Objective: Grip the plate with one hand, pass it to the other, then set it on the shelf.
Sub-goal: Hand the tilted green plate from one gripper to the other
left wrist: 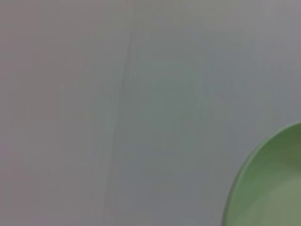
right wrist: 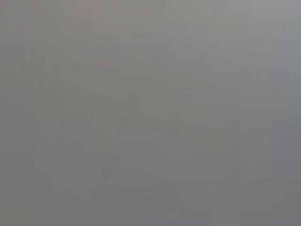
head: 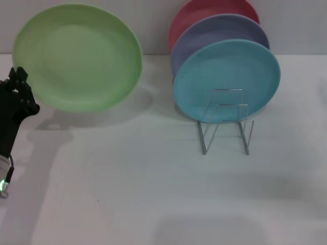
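**Green plate held up, well away from the wire rack**

The wire rack (head: 225,121) stands on the white table (head: 127,194) and serves as the landmark here. It holds three plates standing on edge, one behind the other: the turquoise plate (head: 226,80) in front, the lavender plate (head: 219,30) behind it, and the pink plate (head: 204,13) at the back, mostly hidden. The rack's foremost upright loops, on the camera side of the turquoise plate, hold nothing.

The light-green plate (head: 77,57) is well apart from the rack, on the robot's left of it, tilted up so that its face shows to the head camera. It appears to be raised off the table, with its shadow lying below it. The left gripper (head: 19,84) sits at the plate's lower edge on the side farthest from the rack, black fingers closed on the rim. The left wrist view shows a curved part of the same plate (left wrist: 273,188) against a plain grey surface.

The right gripper does not appear in any view; the right wrist view shows only a featureless grey surface.
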Tool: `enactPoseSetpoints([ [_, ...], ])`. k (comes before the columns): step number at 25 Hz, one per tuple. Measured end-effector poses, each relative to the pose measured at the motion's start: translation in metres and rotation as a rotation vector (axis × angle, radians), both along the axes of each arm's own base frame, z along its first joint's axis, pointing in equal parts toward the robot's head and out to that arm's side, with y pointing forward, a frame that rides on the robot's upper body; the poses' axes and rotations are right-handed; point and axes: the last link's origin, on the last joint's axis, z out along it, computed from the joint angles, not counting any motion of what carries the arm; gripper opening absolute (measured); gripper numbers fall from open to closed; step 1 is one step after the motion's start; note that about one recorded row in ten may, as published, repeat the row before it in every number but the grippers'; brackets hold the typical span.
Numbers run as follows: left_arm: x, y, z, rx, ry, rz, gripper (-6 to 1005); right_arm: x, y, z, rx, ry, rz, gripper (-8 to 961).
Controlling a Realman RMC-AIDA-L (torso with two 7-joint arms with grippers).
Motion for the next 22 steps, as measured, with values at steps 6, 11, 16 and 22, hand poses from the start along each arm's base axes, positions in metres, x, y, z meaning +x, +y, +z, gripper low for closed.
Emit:
enactPoseSetpoints([
  [6,-0.001,-0.013,-0.007,0.001,0.003,-0.024,32,-0.011,-0.019,-0.020,-0.051,-0.109,0.086,679],
  [11,-0.001,-0.021,-0.012,0.015,0.012,-0.012,32,-0.022,-0.037,-0.044,-0.156,-0.157,0.183,679],
  [16,0.007,-0.031,-0.019,0.075,0.068,0.020,32,-0.040,-0.043,-0.073,-0.305,-0.178,0.279,679],
  [22,0.008,-0.038,-0.022,0.118,0.073,0.066,32,-0.068,-0.037,-0.112,-0.511,-0.208,0.354,680],
])
